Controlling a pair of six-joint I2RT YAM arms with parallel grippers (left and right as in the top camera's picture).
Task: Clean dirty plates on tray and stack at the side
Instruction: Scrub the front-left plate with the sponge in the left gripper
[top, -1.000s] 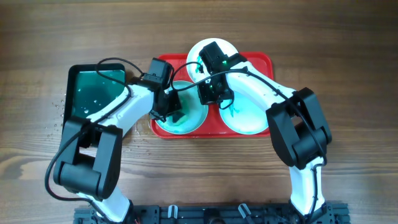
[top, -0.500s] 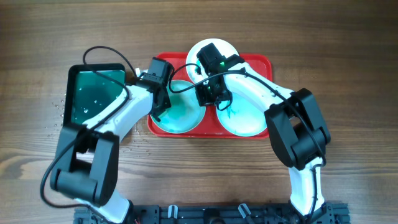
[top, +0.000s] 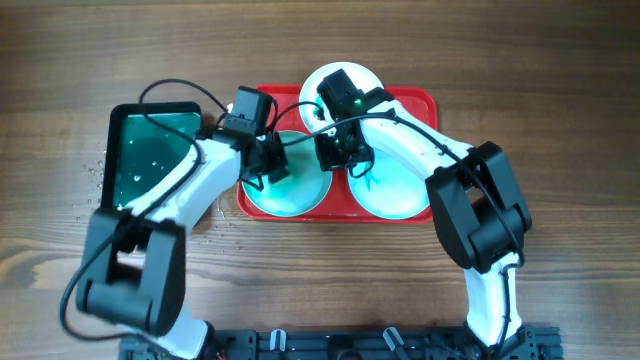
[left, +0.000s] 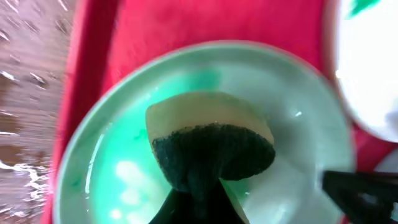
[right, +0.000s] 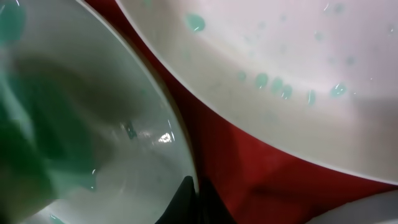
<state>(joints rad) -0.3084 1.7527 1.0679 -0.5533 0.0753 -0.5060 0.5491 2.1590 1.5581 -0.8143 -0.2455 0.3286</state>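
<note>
The red tray (top: 425, 100) holds three plates. The white plate (top: 310, 95) is at the back, one aqua plate (top: 290, 198) at the left and another aqua plate (top: 395, 192) at the right, with teal smears. My left gripper (top: 272, 168) is shut on a sponge (left: 211, 134) with a dark green scrub face and presses it onto the left aqua plate (left: 292, 155). My right gripper (top: 335, 152) is shut on that plate's rim (right: 180, 155), fingers (right: 199, 199) pinching it. The white plate (right: 280, 74) with teal drops lies just beyond.
A smaller dark green tray (top: 150, 150) holding wet liquid sits left of the red tray. Water drops lie on the wooden table (top: 90, 200) near it. The red tray's floor (right: 249, 168) shows between the plates.
My left gripper has moved the sponge back and forth over the left aqua plate, ending slightly up and left of where it began. The right gripper has stayed on the rim.
</note>
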